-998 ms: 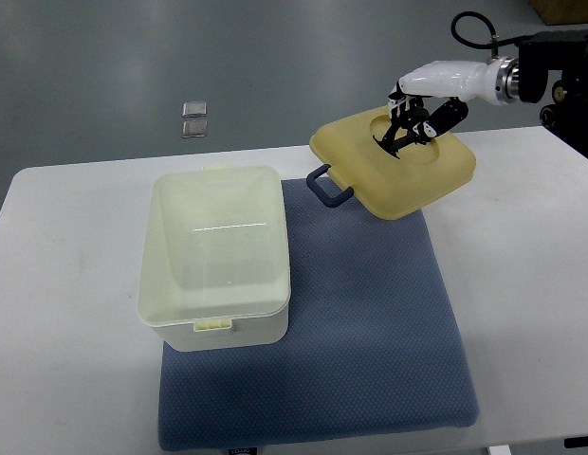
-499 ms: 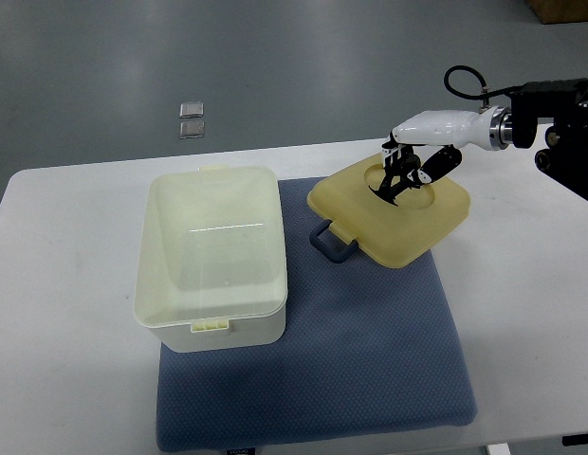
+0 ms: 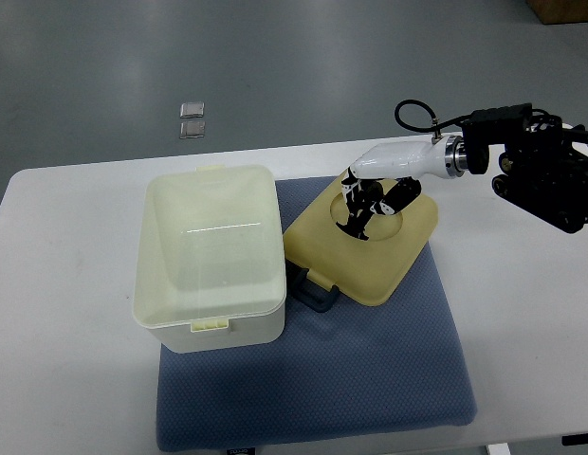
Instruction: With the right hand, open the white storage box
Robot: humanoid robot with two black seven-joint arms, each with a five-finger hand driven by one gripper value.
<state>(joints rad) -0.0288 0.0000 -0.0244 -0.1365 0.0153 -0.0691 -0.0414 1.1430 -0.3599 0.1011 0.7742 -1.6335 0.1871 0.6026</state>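
Top view: the white storage box [image 3: 211, 256] stands open on the left part of the blue mat [image 3: 370, 370], its translucent cavity bare, with a small latch tab at its near rim and another at its far rim. The box lies at about 8 o'clock from the right hand [image 3: 370, 201], well clear of it. The right arm enters from the 3 o'clock edge, white forearm shell extended toward the table centre, dark joint housing and a looped cable behind it. The right hand's dark fingers [image 3: 356, 210] are curled into the round recess on top of the cream lid [image 3: 360, 237], gripping it. The lid sits tilted over the mat just beside the box's right wall, its lower left corner very near or touching the box; contact cannot be confirmed. The lid's grey handle [image 3: 313, 292] projects from its near edge at 7 o'clock of the hand, close to the box's right side. The mat rests on a white table [image 3: 66, 313]. Two small clear squares [image 3: 192, 119] lie on the grey floor at 11 o'clock beyond the table.
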